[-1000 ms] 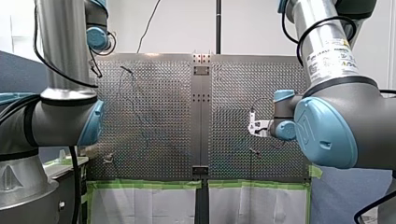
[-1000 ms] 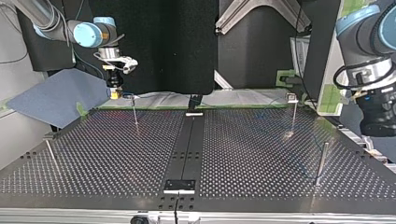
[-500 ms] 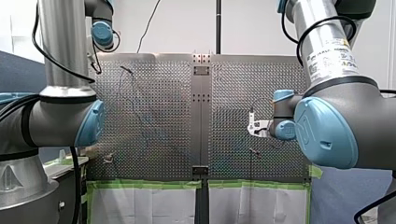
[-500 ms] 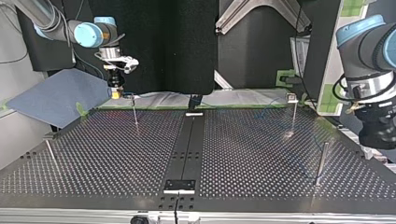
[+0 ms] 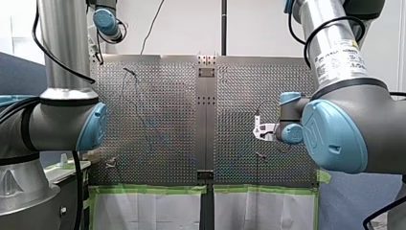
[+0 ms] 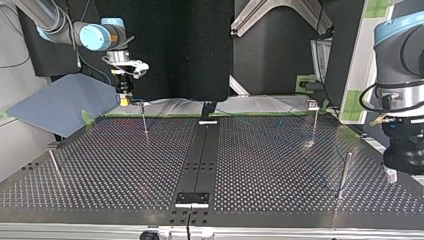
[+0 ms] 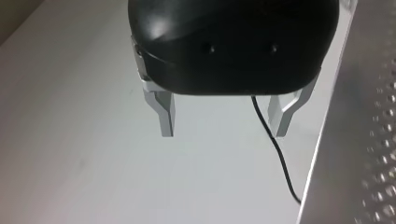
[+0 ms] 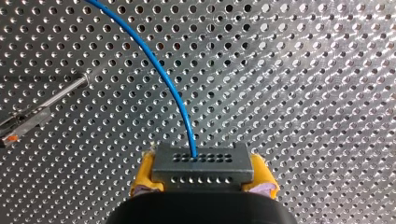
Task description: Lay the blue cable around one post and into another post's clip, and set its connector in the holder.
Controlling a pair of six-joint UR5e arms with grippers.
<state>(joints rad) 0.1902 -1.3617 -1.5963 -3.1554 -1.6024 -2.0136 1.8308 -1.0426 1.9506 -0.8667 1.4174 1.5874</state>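
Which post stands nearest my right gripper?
The thin post at the far edge in the top view's left half, beside my right gripper holding the connector; the other three stand much farther away.

**Colours and patterns.** The cable (image 8: 163, 79) was bright blue. It entered a dull grey connector (image 8: 201, 163) marked with two rows of small dark holes. My right gripper (image 8: 203, 173) had yellow pads (image 8: 145, 176), tinged pink at one edge, and a black body. My left gripper (image 7: 223, 128) was glossy black with pale silver fingers (image 7: 166, 114). The table (image 8: 317, 70) was silvery metal covered in a regular grid of dark perforations; in the top view it looked almost black. The tape (image 5: 153, 189) along its edge was green. My left arm (image 5: 62, 48) and my right arm (image 5: 335, 48) were grey with light-blue joint caps (image 5: 332, 136). The sheet (image 6: 60, 102) at the top view's left was slate blue.
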